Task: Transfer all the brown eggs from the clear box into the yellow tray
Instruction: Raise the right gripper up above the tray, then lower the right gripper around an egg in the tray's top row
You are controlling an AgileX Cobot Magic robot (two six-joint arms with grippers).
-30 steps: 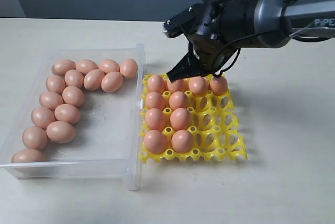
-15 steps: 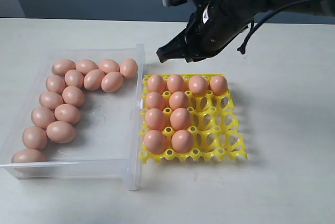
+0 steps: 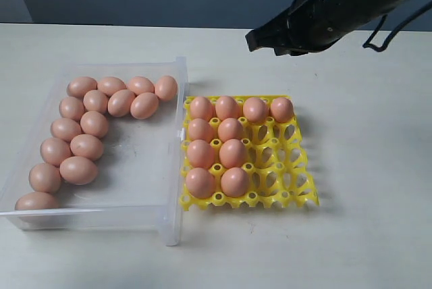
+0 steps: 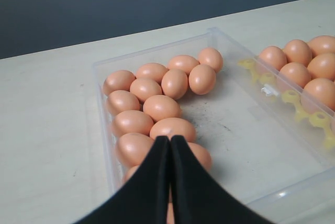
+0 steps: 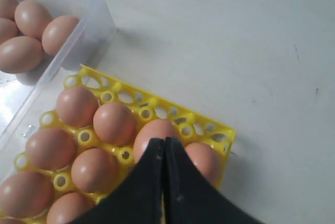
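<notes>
Starting at the left of the exterior view: clear box (image 3: 135, 167) on the pale surface (image 3: 364, 221), with fifteen brown eggs (image 3: 87, 146) inside, crowded along its far wall and down its left side, bare floor toward the right wall. Seen from the left wrist camera, left fingers (image 4: 157, 166) black and pressed flat together to a narrow point, gripping nothing. Lined up over the eggs of that crowded side, tips overlapping one egg in the picture; cannot tell whether touching it or hanging above it. No egg caught between them, only eggs beyond or beneath the tips.

Moving to the centre: yellow tray (image 3: 283, 167) just beside the box's right wall, perhaps touching it, cannot tell. Ten eggs seated upright in its cups: all four of the far row, then the two left cups in each of the three nearer rows. Open lattice at the lower right of the tray.

Ending at the upper right: right fingers (image 3: 260, 38), black too, shut tight on nothing, hanging beyond the tray's far edge and well apart from every egg. From the right wrist camera, closed tips pointing down toward the far row's two right-hand eggs.
</notes>
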